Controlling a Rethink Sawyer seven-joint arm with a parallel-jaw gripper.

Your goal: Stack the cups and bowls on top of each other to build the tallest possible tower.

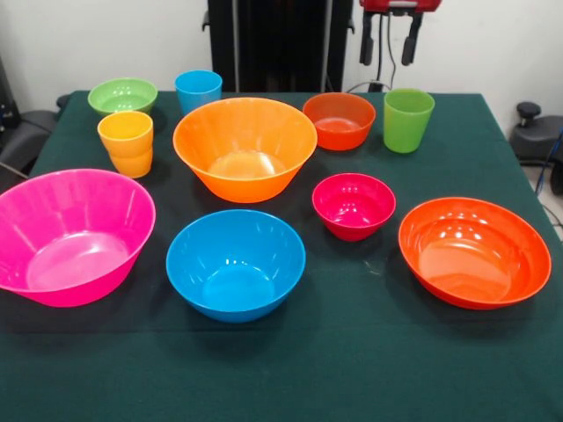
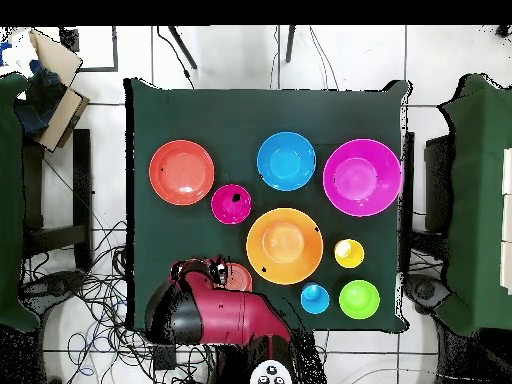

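Observation:
All pieces stand apart on the table, none stacked. Big pink bowl, medium blue bowl and wide red-orange bowl are nearest the camera. Small magenta bowl and big orange bowl sit mid-table. Yellow-orange cup, small green bowl, blue cup, small orange-red bowl and green cup are at the back. My gripper hangs open and empty above the green cup. In the overhead view my arm hides the green cup.
The table has a dark green cloth. In the overhead view cloth-covered furniture stands at both sides, a cardboard box at the top left, and cables lie on the floor.

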